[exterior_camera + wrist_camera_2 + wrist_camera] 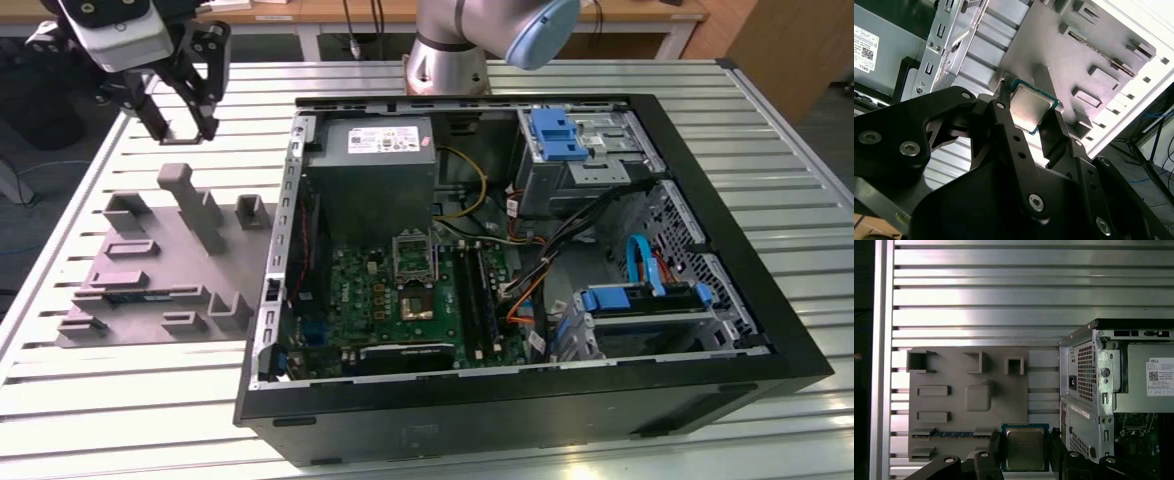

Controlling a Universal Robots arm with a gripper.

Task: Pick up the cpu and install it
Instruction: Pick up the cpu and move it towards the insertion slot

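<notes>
Slatted metal table (pixel 134 400) — wooden desk (pixel 627 15) behind, dark floor (pixel 16 215) beside.

A pale silvery top rimmed in teal is being shown by the cpu (pixel 1025 448), and black by the gripper (pixel 183 122). The parts tray (pixel 147 270) is being seen as grey, the table (pixel 134 400) as silvery ribbed stripes. Green is being displayed by the motherboard (pixel 360 290), black by the computer case (pixel 534 410), blue by the drive caddy (pixel 557 135).
</notes>
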